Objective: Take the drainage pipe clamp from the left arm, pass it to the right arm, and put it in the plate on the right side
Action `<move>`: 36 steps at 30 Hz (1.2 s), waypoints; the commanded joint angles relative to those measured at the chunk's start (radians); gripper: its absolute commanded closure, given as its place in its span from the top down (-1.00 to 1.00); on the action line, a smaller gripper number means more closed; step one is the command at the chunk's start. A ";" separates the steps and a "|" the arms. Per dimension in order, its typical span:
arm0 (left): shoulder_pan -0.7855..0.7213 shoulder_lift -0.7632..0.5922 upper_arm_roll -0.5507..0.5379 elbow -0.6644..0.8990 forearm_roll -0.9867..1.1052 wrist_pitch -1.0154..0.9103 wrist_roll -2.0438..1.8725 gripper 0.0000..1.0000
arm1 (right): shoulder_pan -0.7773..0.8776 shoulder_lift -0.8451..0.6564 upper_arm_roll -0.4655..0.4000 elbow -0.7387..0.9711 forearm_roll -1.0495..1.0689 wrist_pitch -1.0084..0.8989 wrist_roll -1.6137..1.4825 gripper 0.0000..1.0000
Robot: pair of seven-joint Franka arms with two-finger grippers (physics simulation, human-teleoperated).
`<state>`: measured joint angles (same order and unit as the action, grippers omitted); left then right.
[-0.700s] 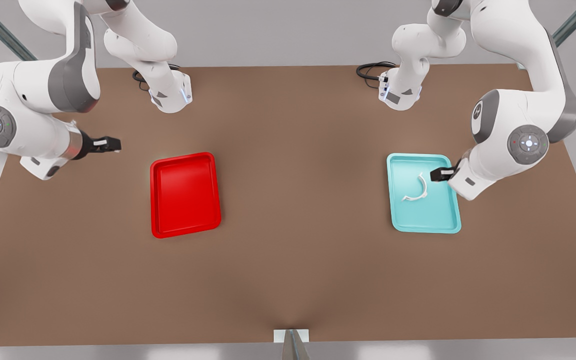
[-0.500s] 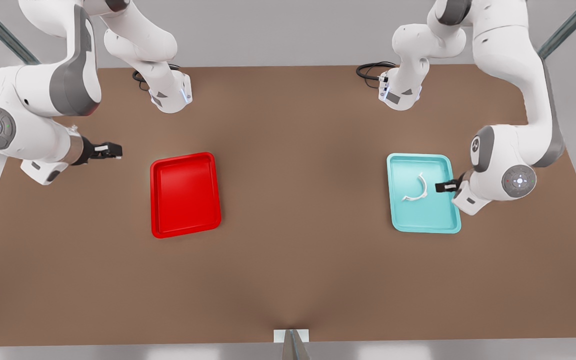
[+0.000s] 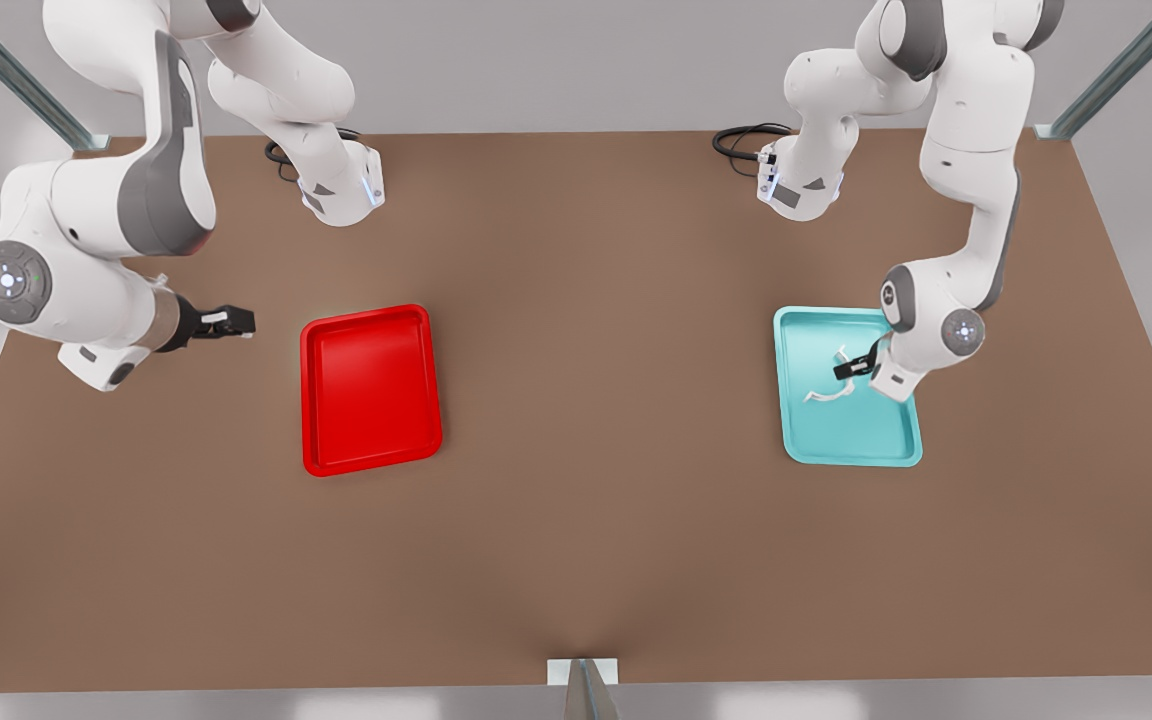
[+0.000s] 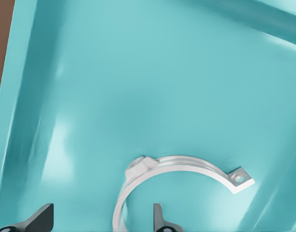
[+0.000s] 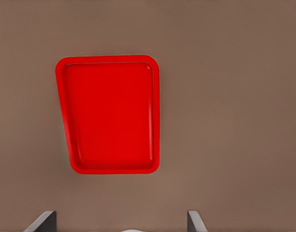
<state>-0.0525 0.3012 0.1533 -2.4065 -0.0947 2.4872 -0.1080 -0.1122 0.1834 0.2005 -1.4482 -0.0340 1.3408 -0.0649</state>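
My left gripper [image 3: 848,368] is down inside the teal tray [image 3: 896,445] on the front view's right, placed over the drainage pipe clamp [image 3: 829,395] so the strap can be taken from above. In the left wrist view my fingers [image 4: 158,218] are spread apart with nothing yet between them; one fingertip sits inside the arc of the clamp [image 4: 186,166] and the other [image 4: 39,220] outside it, so the thin white band runs through the gap. I judge this straddle deliberate: closing would pinch the strap across its thickness. Whether the tips touch the tray floor I cannot tell.

The clamp lies flat on the teal tray's floor, near its middle, one holed tab showing in the left wrist view. It is the only item in that tray.

My right gripper [image 3: 226,322] waits over the bare table [image 3: 586,500] on the front view's left, just beside the plate [image 3: 311,400], which lies between it and the table's middle. Its fingers [image 5: 44,221] stand apart and carry nothing. The plate [image 5: 66,121] holds nothing.

Judgement: the task is at the first pick-up; hand-over and placing remain. A risk is the thin strap slipping or tilting as the fingers close.
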 commanded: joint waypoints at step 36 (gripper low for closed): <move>-0.026 -0.013 -0.006 -0.071 -0.008 0.061 -0.026 -0.57 | 0.003 0.013 0.002 -0.021 -0.052 -0.005 0.054 1.00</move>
<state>-0.0784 0.2884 0.1481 -2.4780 -0.1005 2.5544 -0.1287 -0.1093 0.1975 0.2027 -1.4700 -0.0866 1.3377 -0.0261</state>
